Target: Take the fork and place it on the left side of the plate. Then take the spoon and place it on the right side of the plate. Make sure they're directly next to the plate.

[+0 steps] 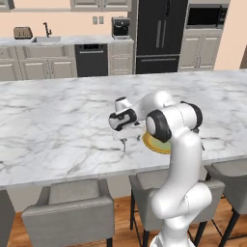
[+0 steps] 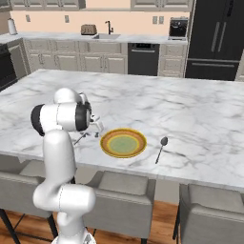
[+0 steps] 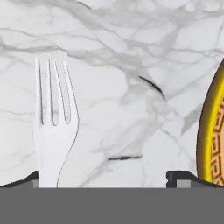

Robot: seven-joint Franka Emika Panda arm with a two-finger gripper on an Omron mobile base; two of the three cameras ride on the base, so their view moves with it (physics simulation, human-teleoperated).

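The pale fork (image 3: 54, 131) lies flat on the marble with its prongs pointing away from the hand, beside the left fingertip (image 3: 27, 181). My gripper (image 3: 105, 181) is open, with the fork between its wide-apart fingers. It hovers low over the counter (image 1: 58, 125), just left of the yellow plate (image 2: 123, 143). In the right base view the fork (image 2: 80, 138) shows as a thin line left of the plate with a small gap, below the gripper (image 2: 94, 129). The dark spoon (image 2: 161, 148) lies right of the plate, a short gap away. My arm hides part of the plate (image 1: 155, 144).
Grey stools (image 1: 72, 207) line the near edge of the island (image 2: 200, 114). Far behind are the cabinets, a toaster (image 2: 88, 29), a sink (image 2: 108, 35) and a black fridge (image 1: 161, 34).
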